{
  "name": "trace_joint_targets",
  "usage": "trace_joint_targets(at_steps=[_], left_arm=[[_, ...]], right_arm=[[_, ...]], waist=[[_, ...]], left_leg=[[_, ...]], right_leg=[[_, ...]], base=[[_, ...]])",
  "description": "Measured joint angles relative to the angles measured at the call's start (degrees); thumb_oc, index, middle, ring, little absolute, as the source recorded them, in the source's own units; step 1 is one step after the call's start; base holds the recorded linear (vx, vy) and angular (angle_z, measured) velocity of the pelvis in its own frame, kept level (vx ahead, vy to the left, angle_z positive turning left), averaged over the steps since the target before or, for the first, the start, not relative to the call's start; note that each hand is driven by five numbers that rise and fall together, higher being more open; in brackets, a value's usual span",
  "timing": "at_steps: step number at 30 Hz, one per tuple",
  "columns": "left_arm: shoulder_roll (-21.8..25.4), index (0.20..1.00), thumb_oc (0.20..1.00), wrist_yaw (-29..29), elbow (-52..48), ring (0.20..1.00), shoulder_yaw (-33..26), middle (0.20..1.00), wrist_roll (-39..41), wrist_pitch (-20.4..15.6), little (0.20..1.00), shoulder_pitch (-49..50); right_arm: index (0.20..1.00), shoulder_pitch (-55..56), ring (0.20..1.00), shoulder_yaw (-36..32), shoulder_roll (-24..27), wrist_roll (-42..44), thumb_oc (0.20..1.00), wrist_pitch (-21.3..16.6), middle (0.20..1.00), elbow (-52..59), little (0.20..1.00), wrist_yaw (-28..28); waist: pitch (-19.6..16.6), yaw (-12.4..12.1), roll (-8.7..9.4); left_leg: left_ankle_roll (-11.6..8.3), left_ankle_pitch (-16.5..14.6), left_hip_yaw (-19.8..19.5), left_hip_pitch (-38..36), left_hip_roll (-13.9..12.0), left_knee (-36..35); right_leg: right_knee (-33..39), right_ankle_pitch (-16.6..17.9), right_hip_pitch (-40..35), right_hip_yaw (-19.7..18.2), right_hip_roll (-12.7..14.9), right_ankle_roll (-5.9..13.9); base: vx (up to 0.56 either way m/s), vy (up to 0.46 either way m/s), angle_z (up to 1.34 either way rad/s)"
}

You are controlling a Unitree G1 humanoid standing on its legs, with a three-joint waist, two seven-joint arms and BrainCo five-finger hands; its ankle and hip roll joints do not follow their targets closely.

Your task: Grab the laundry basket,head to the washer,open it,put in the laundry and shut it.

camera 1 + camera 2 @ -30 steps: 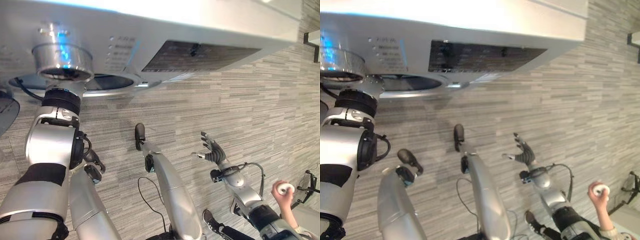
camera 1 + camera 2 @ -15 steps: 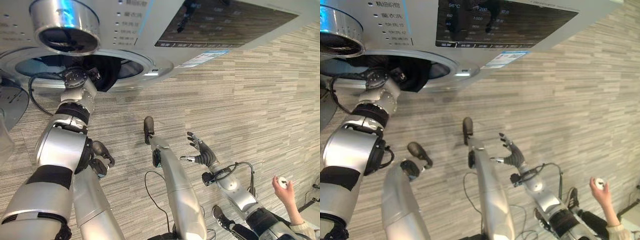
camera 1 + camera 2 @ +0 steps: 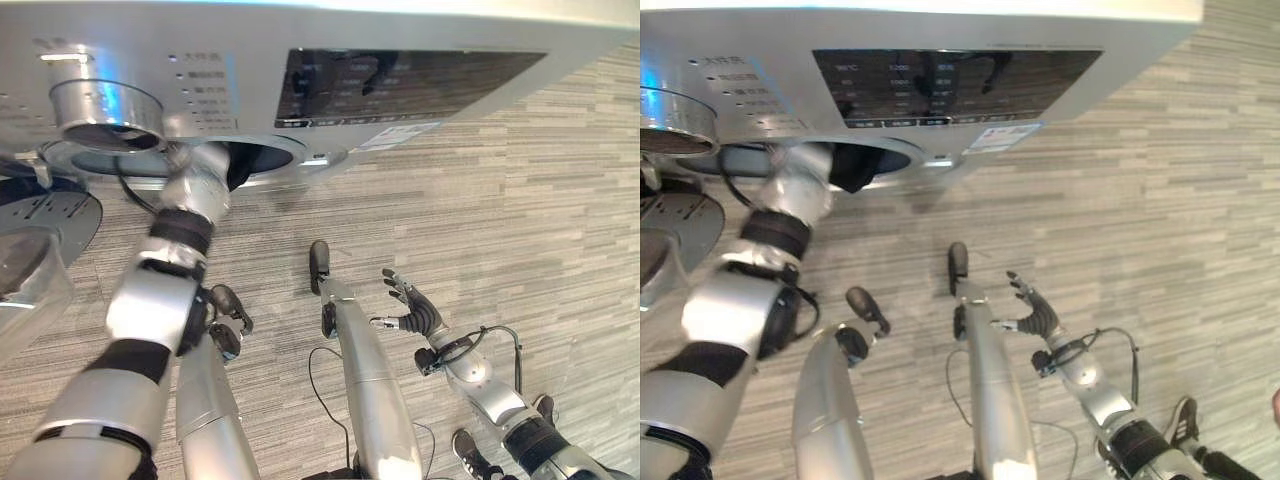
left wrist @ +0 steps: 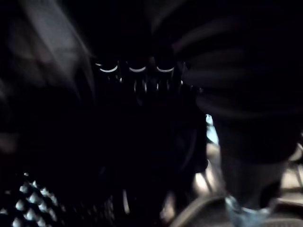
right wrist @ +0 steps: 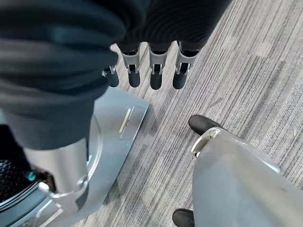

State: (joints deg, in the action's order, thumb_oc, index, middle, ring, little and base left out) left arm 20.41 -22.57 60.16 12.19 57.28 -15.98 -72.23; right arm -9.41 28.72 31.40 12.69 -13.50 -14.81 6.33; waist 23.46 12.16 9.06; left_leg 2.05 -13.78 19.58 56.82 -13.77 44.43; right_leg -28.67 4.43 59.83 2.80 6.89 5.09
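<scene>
The washer (image 3: 330, 60) fills the upper part of both eye views, its silver front facing the robot. Its round opening (image 3: 250, 158) sits below the dark display panel (image 3: 400, 85), and the door (image 3: 45, 215) hangs swung open to the left of the opening. A chrome dial (image 3: 105, 115) stands out from the front just above and left of the opening. Small white characters run in rows on the panel and beside the dial, and a pale label (image 3: 402, 135) sits under the panel's lower edge; only some of this writing can be read.

The left arm reaches up from the lower left into the opening, and the left hand (image 4: 142, 78) is inside the drum. In the left wrist view everything is very dark; a few finger glints show, but whether they are straight or curled I cannot tell. A piece of dark laundry (image 3: 852, 172) lies in the mouth of the opening, right beside the left wrist, partly drooping over the rim. Its long axis cannot be made out.

The right hand (image 3: 412, 312) hovers low, well away from the washer over the striped grey floor (image 3: 520, 230), fingers spread and straight, holding nothing. In the right wrist view its fingers (image 5: 156, 71) hang in a row above the floor.
</scene>
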Motion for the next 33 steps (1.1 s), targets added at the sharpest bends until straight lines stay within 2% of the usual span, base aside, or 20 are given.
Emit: trace_joint_targets(at_steps=[2, 3, 6, 8, 11, 18, 27, 31, 33], left_arm=[[1.9, 1.0, 1.0, -1.1, 7.7, 1.0, 1.0, 1.0, -2.5, 1.7, 1.0, -3.1], [4.2, 1.0, 1.0, -0.8, 13.5, 1.0, 4.2, 1.0, -5.5, 3.3, 1.0, -5.2], [8.8, 1.0, 1.0, 0.8, 20.3, 1.0, 6.3, 1.0, -15.3, 8.9, 1.0, -6.8], [9.3, 1.0, 1.0, 1.4, 21.5, 1.0, 6.7, 1.0, -19.8, 11.3, 1.0, -6.6], [7.8, 1.0, 1.0, 1.8, 21.4, 1.0, 6.5, 1.0, -24.3, 13.0, 1.0, -5.3], [-1.5, 1.0, 1.0, 1.6, 21.1, 1.0, 3.9, 1.0, -26.3, 13.6, 1.0, 0.2], [-1.4, 1.0, 1.0, 1.3, 19.2, 1.0, 3.7, 1.0, -25.9, 13.5, 1.0, 0.5], [-1.6, 1.0, 1.0, 1.0, 18.5, 1.0, 0.8, 1.0, -19.1, 12.3, 1.0, -1.8], [-1.4, 1.0, 1.0, 0.9, 14.6, 1.0, -3.5, 1.0, -12.9, 10.4, 1.0, -3.1]], right_arm=[[1.0, -0.1, 1.0, 0.3, 0.1, -0.1, 1.0, 0.0, 1.0, -0.5, 1.0, 0.0], [1.0, -0.1, 1.0, 0.3, 0.2, -0.1, 1.0, 0.0, 1.0, -1.1, 1.0, 0.1], [1.0, 0.1, 1.0, 0.3, 1.7, -0.1, 1.0, 0.0, 1.0, -1.2, 1.0, 0.0], [1.0, 0.3, 1.0, 0.1, 2.9, -0.1, 1.0, 0.0, 1.0, -1.2, 1.0, -0.1], [1.0, 0.2, 1.0, -0.1, 3.2, -0.1, 1.0, -0.1, 1.0, -0.9, 1.0, -0.2], [1.0, -0.7, 1.0, 0.1, 3.1, -0.1, 1.0, -0.2, 1.0, -1.3, 1.0, -0.1], [1.0, -1.9, 1.0, 0.3, 3.1, -0.1, 1.0, -0.3, 1.0, -1.3, 1.0, -0.1], [1.0, -2.1, 1.0, 0.2, 3.1, 0.0, 1.0, -0.3, 1.0, -1.3, 1.0, 0.0], [1.0, -1.9, 1.0, -0.1, 3.1, -0.1, 1.0, -0.3, 1.0, -1.6, 1.0, 0.4]], waist=[[0.0, 0.6, -0.07], [0.0, 0.9, -0.07], [0.2, 1.4, -0.34], [0.4, 1.1, -0.69], [0.6, 0.9, -0.87], [0.7, 0.3, -1.09], [0.9, 0.4, -0.76], [1.4, 1.2, 0.02], [1.4, 1.8, 0.19]], left_leg=[[-0.2, 0.1, 0.2, 0.1, -0.3, -0.2], [-0.23, 0.1, 0.3, 0.1, -0.7, -0.2], [-0.77, 0.5, 0.3, 0.1, -1.2, -0.7], [-1.13, 0.7, 0.1, 0.2, -1.4, -0.9], [-1.39, 1.6, -0.4, 0.2, -0.8, -2.3], [-1.55, 3.2, -1.5, 0.1, 0.8, -5.0], [-1.55, 3.2, -1.8, 0.4, 1.0, -4.6], [-1.38, 2.8, -2.4, 1.7, 0.8, -3.6], [-1.18, 2.4, -3.0, 3.6, 0.5, -2.4]], right_leg=[[0.3, 0.1, 0.2, 0.0, -0.2, -0.33], [0.8, 0.2, 0.2, -0.1, -0.7, -0.37], [1.5, 0.5, 0.2, -0.3, -1.2, -0.62], [1.5, 0.4, 0.2, 0.0, -1.4, -0.68], [1.7, 0.3, 0.2, 0.7, -0.9, -0.91], [2.1, 0.3, 0.0, 1.8, 0.1, -1.62], [1.8, -0.2, -0.1, 2.3, 0.5, -1.43], [1.7, -0.3, 0.4, 2.5, 0.4, -1.36], [1.5, -0.3, 1.6, 2.6, 0.1, -1.18]], base=[[-0.04, -0.016, -0.1], [-0.03, -0.014, -0.14], [-0.02, -0.023, -0.08], [-0.03, -0.036, 0.01], [-0.03, -0.034, 0.14], [-0.02, -0.014, 0.13], [0.0, 0.003, 0.02], [0.04, 0.035, 0.01], [0.03, 0.044, -0.02]])
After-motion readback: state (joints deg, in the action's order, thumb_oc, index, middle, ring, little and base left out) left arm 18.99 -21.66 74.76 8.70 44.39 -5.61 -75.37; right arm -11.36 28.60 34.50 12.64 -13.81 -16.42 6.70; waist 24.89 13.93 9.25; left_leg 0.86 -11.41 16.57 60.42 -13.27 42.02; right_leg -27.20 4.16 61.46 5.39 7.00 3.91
